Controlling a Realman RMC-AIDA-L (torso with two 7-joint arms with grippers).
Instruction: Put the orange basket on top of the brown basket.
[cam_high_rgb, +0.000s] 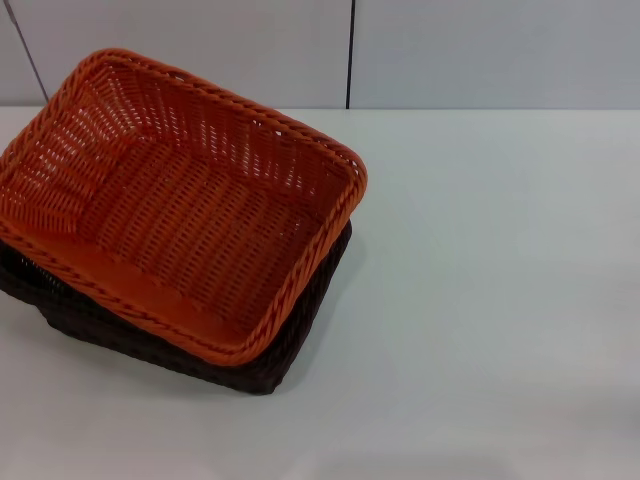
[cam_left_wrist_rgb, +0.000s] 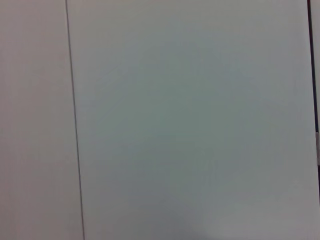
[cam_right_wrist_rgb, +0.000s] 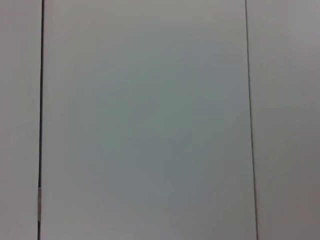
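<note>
Near edge: bare white table (cam_high_rgb: 480, 330). Left side of table: brown basket (cam_high_rgb: 262, 372) underneath, only dark rim and side showing. Orange basket (cam_high_rgb: 180, 215) sits on top, nested in it, skewed and tilted (far corner riding high). Behind: pale panelled wall (cam_high_rgb: 480, 50). Neither gripper visible in any view; claw state cannot tell. Wrist views show only plain panels with dark seams.

orange basket (cam_high_rgb: 180, 210): woven, tilted, nested atop brown basket (cam_high_rgb: 265, 365) | brown basket: dark, underneath, table's left
</note>
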